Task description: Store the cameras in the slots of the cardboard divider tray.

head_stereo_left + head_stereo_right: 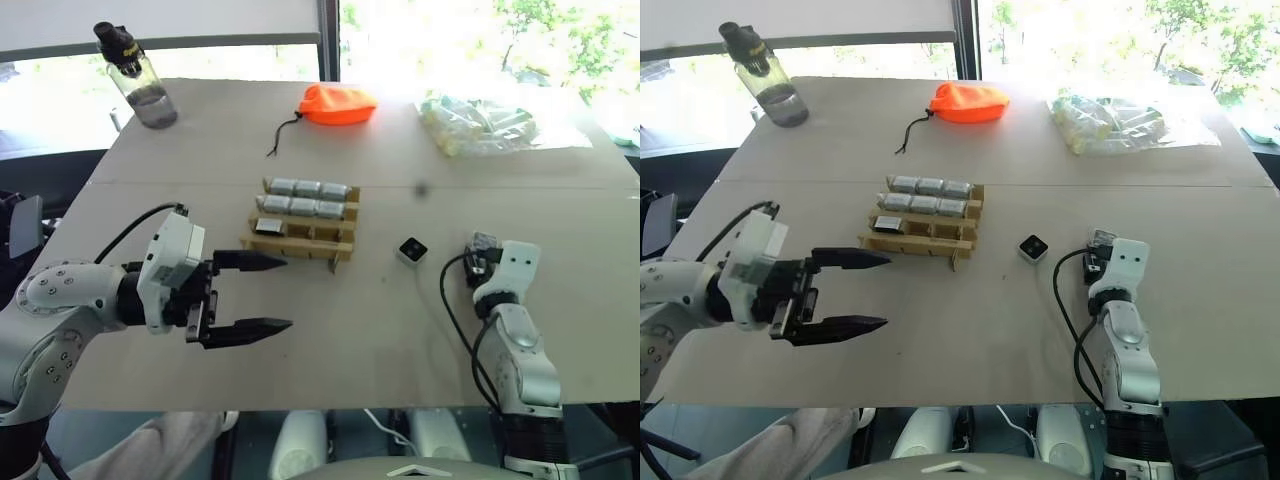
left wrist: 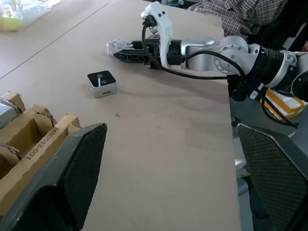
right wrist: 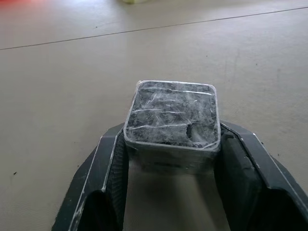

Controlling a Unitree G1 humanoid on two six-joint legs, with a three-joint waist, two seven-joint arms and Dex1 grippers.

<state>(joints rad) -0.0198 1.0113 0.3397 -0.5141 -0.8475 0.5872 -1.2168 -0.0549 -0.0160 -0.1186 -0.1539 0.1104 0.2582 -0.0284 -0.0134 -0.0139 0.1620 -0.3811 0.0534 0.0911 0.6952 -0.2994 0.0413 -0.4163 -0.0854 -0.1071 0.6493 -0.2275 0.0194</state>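
Cardboard divider tray point(image 1: 300, 238) mid-table, long side across the view. Back two rows full: six cameras lying on their sides, e.g. wrapped camera point(image 1: 306, 187) in the far row. Front row mostly vacant, one dark-faced camera point(image 1: 269, 226) in the left-end slot, so filling likely runs back to front.

Loose camera point(image 1: 412, 250) on the table point(image 1: 330, 330) just right of the tray, lens face up, touching nothing. Probably next in queue.

Right gripper point(image 3: 171, 159) low over the table, right of that loose one, fingers clamped on a plastic-wrapped camera point(image 3: 172, 118). Pads bear on opposite side walls, wrapped face up toward the wrist camera; a side grip like this should allow dropping it straight into a slot. Not yet carried toward the tray.

Left gripper point(image 1: 262, 294) at the tray's near-left corner, fingers spread wide, holding nothing, pointing along the tray front. Looks parked to steady the tray or to take a handover; can't tell which.

Far edge: orange pouch point(image 1: 338, 104), bag of pale tubes point(image 1: 478, 124), water bottle point(image 1: 138, 76) — well clear of the work area.
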